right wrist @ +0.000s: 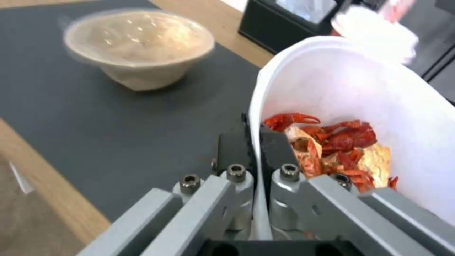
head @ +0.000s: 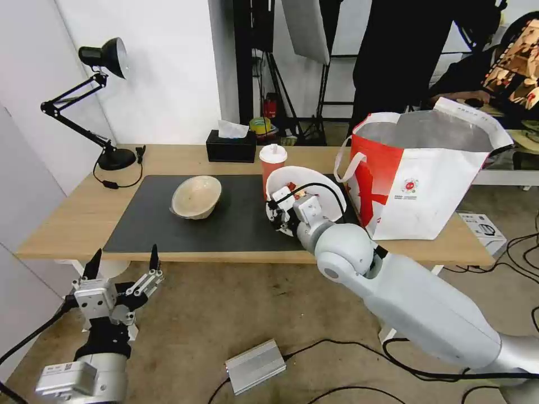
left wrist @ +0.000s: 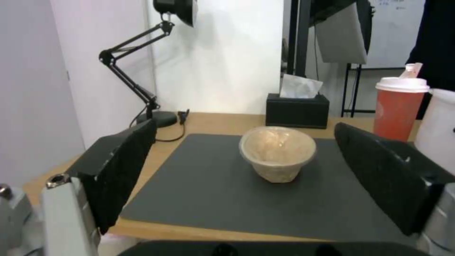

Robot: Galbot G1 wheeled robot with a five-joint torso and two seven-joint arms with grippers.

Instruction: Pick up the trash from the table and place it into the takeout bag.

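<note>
— Three bits of trash, and none in the bag [head: 443,185] yet, as far as I can see. Its foil mouth gapes open at the right end of the worktop [head: 73,216], and I can't make out anything inside from here.

— The white bowl [head: 306,188] looks the closest to going in.

— It does. The right end effector [head: 284,216] has its fingers pressed together on the bowl's rim, one inside, one outside. From the right wrist you see the rim wedged between the pads, the red scraps [right wrist: 336,145] heaped just behind. The bowl is tipped steeply, its open side turned toward the arm, over the right part of the mat [head: 185,230], just beside the bag. Whether its lower edge touches the mat, I can't tell.

— And the cup [head: 272,168]?

— Upright, lid on, right behind the tilted bowl. Untouched, I'd say.

— The beige bowl [head: 196,197]?

— Sitting on the mat, left of centre, well apart from either arm. The left end effector [head: 123,262] is held up in front of the worktop's front edge, fingers spread wide and holding nothing. It faces that bowl, but it is nowhere near it.

— So how far along?

— Early, I'd judge. One piece gripped and not yet over the bag; two more to fetch. The tissue box [head: 231,147] at the back isn't part of it.

— Spill risk?

— With that tilt, the scraps could slide out.
</note>
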